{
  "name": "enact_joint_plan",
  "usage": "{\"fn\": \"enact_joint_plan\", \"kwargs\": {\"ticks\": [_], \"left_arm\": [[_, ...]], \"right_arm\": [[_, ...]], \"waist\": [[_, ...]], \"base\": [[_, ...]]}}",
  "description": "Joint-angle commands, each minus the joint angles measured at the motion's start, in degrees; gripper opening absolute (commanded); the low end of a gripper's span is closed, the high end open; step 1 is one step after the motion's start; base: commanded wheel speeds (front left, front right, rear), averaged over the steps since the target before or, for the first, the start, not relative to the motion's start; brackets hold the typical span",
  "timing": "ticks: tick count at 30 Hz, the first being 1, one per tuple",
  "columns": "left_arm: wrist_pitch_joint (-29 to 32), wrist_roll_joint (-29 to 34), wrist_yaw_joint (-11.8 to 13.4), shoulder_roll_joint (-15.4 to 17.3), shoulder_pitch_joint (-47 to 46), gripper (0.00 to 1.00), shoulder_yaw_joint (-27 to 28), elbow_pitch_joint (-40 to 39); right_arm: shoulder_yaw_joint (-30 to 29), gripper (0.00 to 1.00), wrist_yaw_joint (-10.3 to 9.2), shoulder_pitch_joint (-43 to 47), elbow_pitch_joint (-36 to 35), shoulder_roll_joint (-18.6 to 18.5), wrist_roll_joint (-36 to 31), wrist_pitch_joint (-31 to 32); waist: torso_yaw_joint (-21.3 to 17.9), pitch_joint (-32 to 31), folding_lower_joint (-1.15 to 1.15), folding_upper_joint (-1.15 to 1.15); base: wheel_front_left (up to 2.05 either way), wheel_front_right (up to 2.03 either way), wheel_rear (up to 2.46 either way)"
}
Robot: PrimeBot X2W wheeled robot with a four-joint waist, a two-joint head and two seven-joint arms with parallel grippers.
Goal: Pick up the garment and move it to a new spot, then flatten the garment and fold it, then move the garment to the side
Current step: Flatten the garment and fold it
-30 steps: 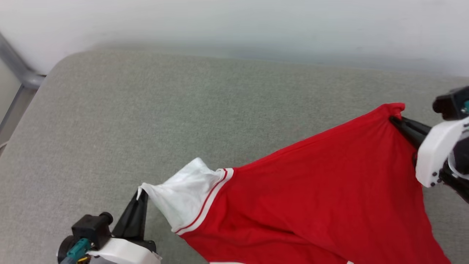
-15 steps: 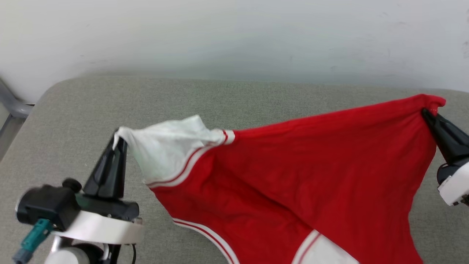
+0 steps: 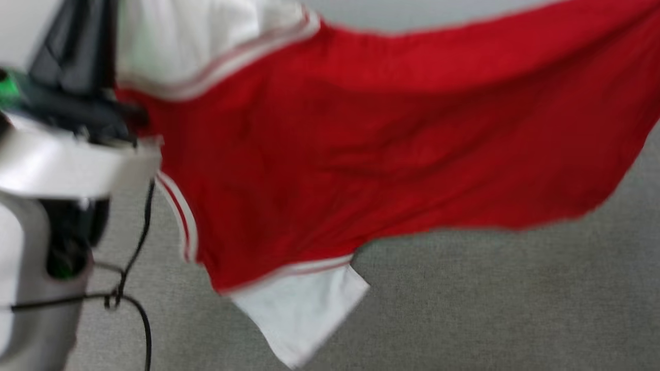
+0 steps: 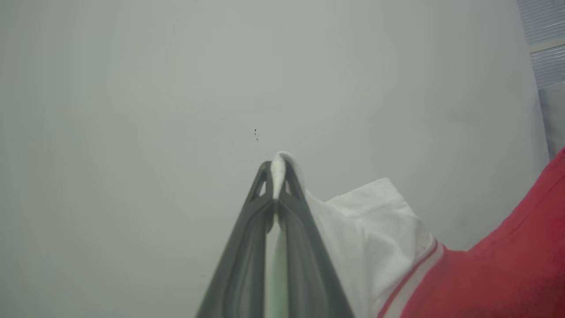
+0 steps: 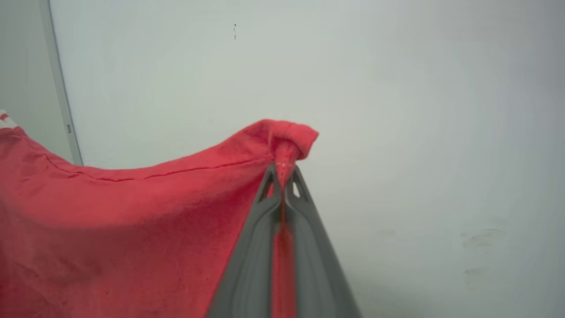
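The garment, red with white sleeves, hangs spread in the air above the grey cushion, blurred by motion. Its lower white sleeve dangles free. My left gripper is shut on the edge of the other white sleeve; its dark fingers show at the head view's upper left. My right gripper is shut on a bunched red corner of the garment, with the cloth stretching away to the left. The lettering and number are hidden.
A grey upholstered cushion lies below the hanging cloth. My left forearm and its black cable stand at the left edge. A pale wall is behind both grippers, with a grey post at the left.
Both grippers have lifted the garment well up off the cushion, still stretched between them. The head view has shifted; the right gripper has left it and the second white sleeve now hangs free.
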Motion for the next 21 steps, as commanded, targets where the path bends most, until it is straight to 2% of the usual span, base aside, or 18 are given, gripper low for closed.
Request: {"fn": "enact_joint_plan", "kwargs": {"ticks": [1,2,8,14,21], "left_arm": [[1.26,0.42,-0.99,0.58,-6.11,0.00,-0.27,0.96],[1.26,0.42,-0.99,0.58,-6.11,0.00,-0.27,0.96],[3.32,0.91,-4.10,-0.72,-26.87,0.00,-1.97,9.46],[3.71,1.37,-6.89,-2.14,-46.40,0.00,-3.79,20.97],[1.45,1.30,-8.34,-3.68,-63.99,0.00,-5.07,35.78]], "right_arm": [[0.29,0.00,-0.05,-6.04,0.95,0.06,-0.34,0.40],[0.29,0.00,-0.05,-6.04,0.95,0.06,-0.34,0.40],[2.27,0.00,-0.05,-25.09,8.14,-0.46,-0.99,0.79],[5.55,0.00,-0.05,-44.19,19.43,-1.09,-3.81,-0.11],[10.67,0.00,-0.06,-63.13,33.98,-0.13,-7.83,-4.25]], "waist": [[-0.50,5.69,0.00,0.00],[-0.50,5.69,0.00,0.00],[-0.54,13.91,0.00,0.00],[-0.24,19.90,0.00,0.00],[-0.21,23.62,0.00,0.00]], "base": [[0.00,0.00,0.00],[0.00,0.00,0.00],[0.00,0.00,0.00],[0.00,0.00,0.00],[0.00,0.00,0.00]]}}
